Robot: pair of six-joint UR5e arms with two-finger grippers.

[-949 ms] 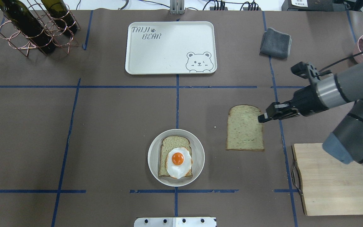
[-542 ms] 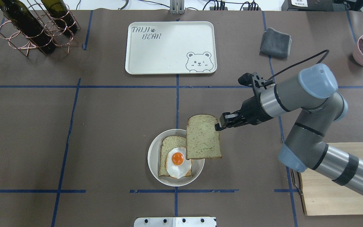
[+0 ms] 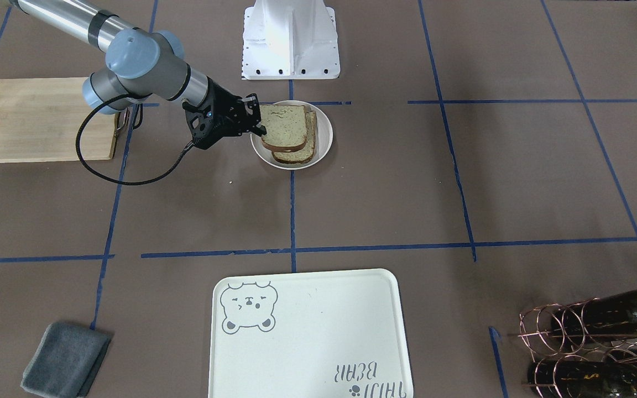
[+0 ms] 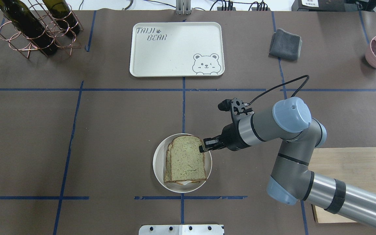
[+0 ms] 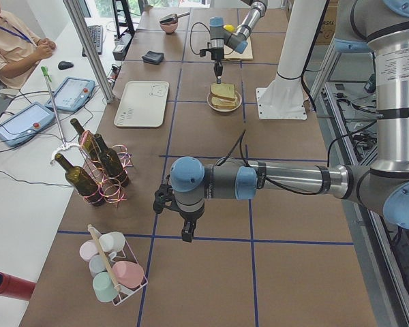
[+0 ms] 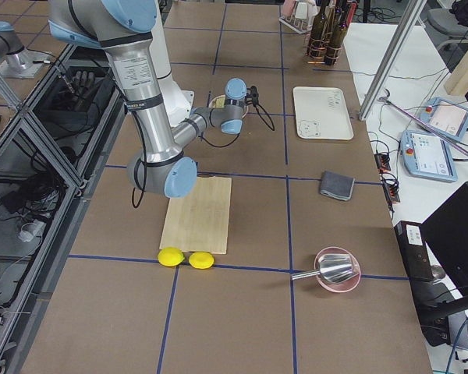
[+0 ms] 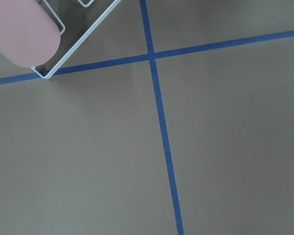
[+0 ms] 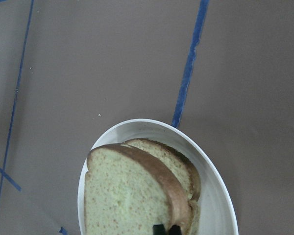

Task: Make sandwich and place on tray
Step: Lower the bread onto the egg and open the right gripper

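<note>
Near the worktop's robot-side edge, the right gripper (image 4: 201,149) pinched the top slice (image 4: 186,159) by its edge, apparently to square it over the lower slice (image 3: 296,156) on the plate (image 4: 158,169). Whether the left gripper (image 5: 186,236) had its fingers spread or closed could not be told.

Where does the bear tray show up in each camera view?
Front-facing: tray bottom centre, lettering upside down.
Overhead: top centre.
Exterior left: upper left of centre.
Exterior right: upper right of centre.
Left wrist: not in view.
Right wrist: not in view.
Shared landmark: the folded grey cloth, beside the tray on the robot's right.
</note>
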